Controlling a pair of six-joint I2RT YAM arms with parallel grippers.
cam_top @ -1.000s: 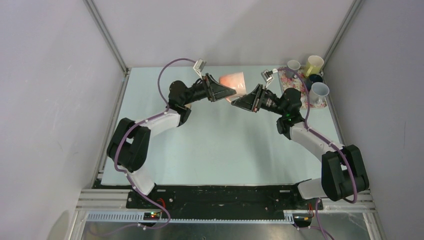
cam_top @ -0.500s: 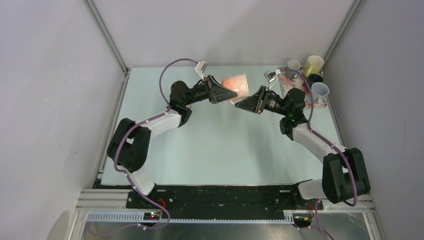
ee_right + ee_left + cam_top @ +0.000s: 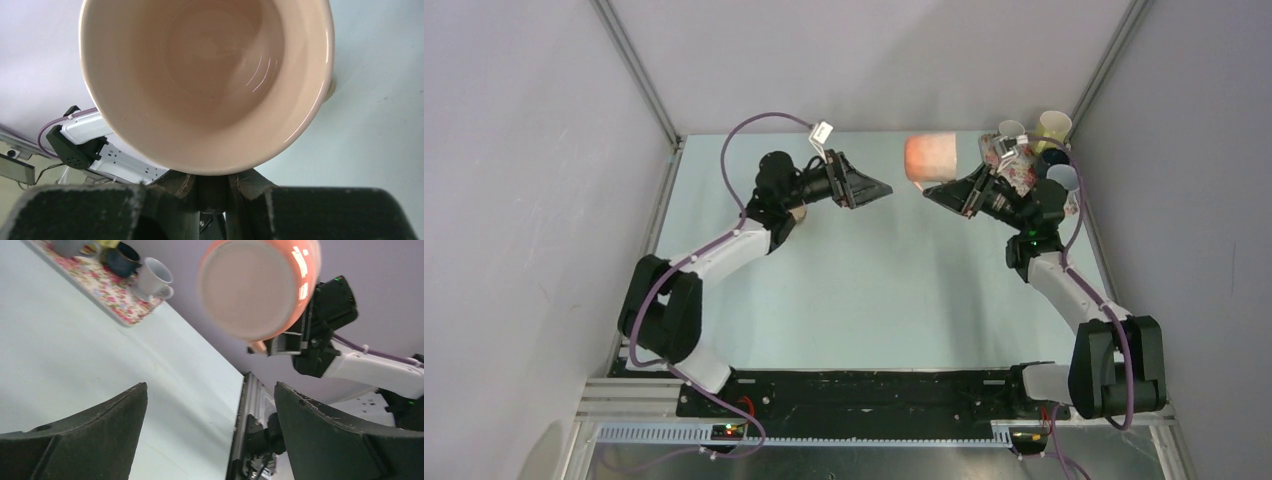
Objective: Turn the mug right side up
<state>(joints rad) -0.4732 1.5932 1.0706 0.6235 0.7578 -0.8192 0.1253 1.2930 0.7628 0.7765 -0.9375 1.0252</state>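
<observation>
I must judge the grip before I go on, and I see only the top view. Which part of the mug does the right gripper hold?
Observer: The right gripper is shut just under the rim of the mug, on what looks like the handle.
Operator: Is anything inside the mug?
Observer: No. The right wrist view looks straight into the mouth, and it is empty.
Operator: Where does the base point?
Observer: The base faces the left gripper, which stands open and apart from it; the left wrist view shows the base nearly head-on.
</observation>
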